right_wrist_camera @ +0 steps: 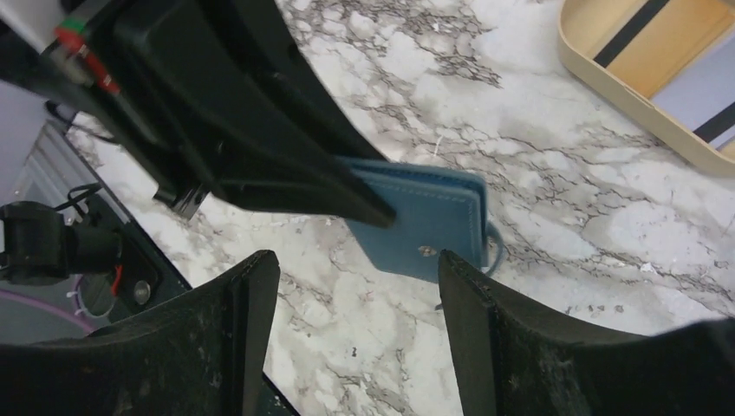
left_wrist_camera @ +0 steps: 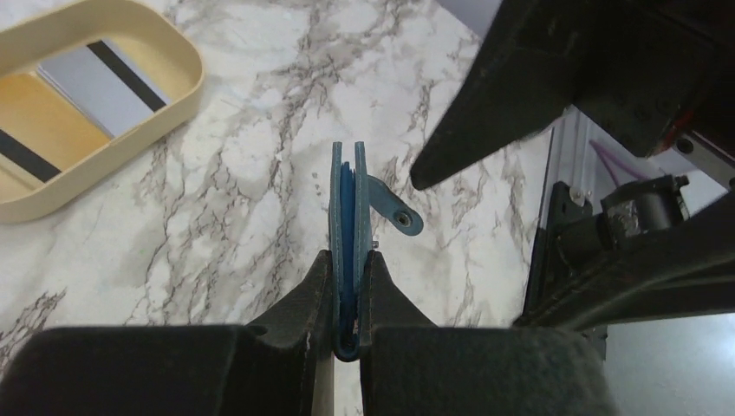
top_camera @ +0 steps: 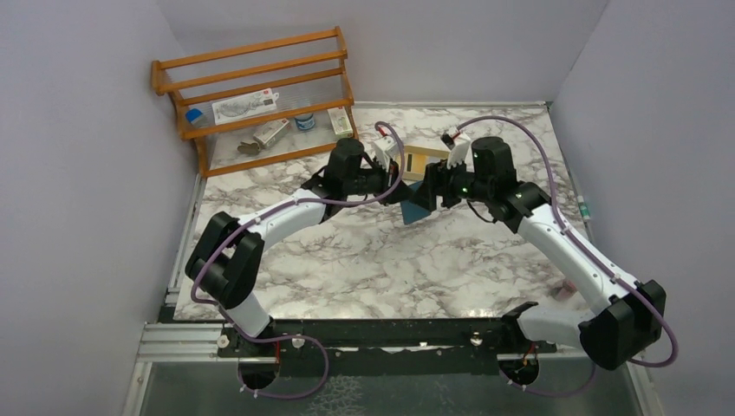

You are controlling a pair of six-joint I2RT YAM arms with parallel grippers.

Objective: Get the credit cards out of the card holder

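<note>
Near the far middle of the marble table (top_camera: 364, 260), the left gripper (left_wrist_camera: 349, 257) is clamped narrow on the card holder (left_wrist_camera: 347, 195). It pinches the folded spine end so the open edges and the snap tab (left_wrist_camera: 400, 217) face away towards the other arm. That grip seems meant to offer the mouth of the holder for picking. The right gripper (right_wrist_camera: 355, 264) faces it with its jaws spread wide and nothing between them, one finger close beside the holder but apart from it. It looks ready to reach in. Just beyond, the tan tray (left_wrist_camera: 186, 95) has a pale credit card (left_wrist_camera: 95, 82) with a dark stripe lying flat in it and a second stripe showing beside that, so part of the job appears done. Between the holder's covers only blue inner leaves show edge-on. No pale card edge can be made out there, so I cannot tell whether any card remains inside. The holder hangs well above the table.
</note>
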